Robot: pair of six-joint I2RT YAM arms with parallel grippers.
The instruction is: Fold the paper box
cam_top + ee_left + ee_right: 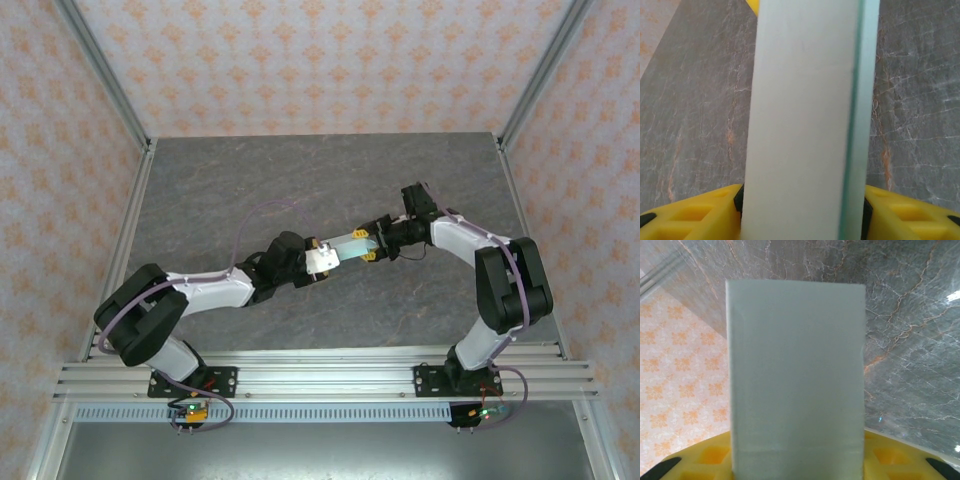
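Held above middle of grey marbled counter [250, 180]: pale mint-green thin-card paper box [352, 245], between left hand's part-open fingers at 8 o'clock end, pinched at 2 o'clock end by right hand [371, 248].

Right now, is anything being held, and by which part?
The paper box, by the right claw. The left claw is part open around its left end and the right claw grips its right end, with the box bridging the gap between them.

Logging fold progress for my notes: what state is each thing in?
paper box: gripped at the right end, spanning between the two arms.
left end effector: part open around the paper box.
right end effector: closed on the paper box.
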